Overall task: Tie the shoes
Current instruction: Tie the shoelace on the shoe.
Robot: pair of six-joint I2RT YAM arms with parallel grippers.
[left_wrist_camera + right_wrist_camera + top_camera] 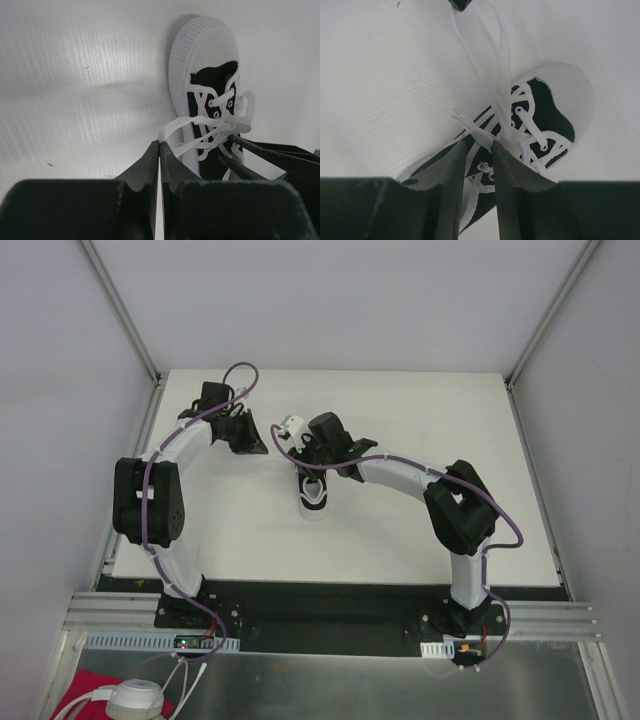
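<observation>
Left hand (159,144), closed, is pinching a limp, slippery lace (195,119) near the shoe (200,50); right hand (479,147), half-open, is straddling another strand (472,127).

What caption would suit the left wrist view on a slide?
Left hand shut on a white lace, stretched from a black sneaker lying on the white table.

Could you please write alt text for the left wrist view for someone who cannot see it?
The left gripper, shut, pinches a white lace drawn out from a black sneaker lying on a white table, its white toe pointing up the frame. The right gripper reaches in at the sneaker from the lower right.
</observation>
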